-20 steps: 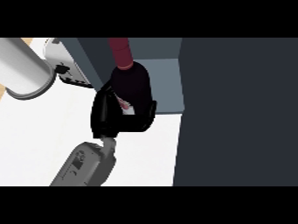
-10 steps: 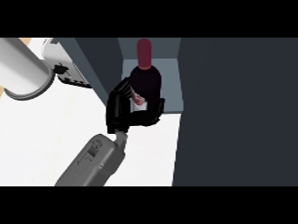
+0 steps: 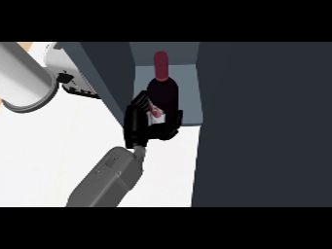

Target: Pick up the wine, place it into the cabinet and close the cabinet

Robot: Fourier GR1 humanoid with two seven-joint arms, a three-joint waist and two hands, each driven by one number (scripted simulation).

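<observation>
The dark cabinet [image 3: 269,121] fills the right side of the view, its open door a broad flat face running from top to bottom. To the left of that face its opening shows a pale blue-grey inner wall, with the cabinet's dark side wall [image 3: 103,73] angled away at the opening's left edge. The white counter [image 3: 46,155] spreads below and to the left, and a large pale cylinder [image 3: 17,78] lies across its upper left corner (what it is I cannot tell).

One grey forearm comes up from the lower edge, ending in a black hand [image 3: 143,127]; which arm it belongs to is not plain. Its fingers are curled round the lower body of the wine bottle [image 3: 162,90]. The bottle stands upright just inside the opening, red cap uppermost.
</observation>
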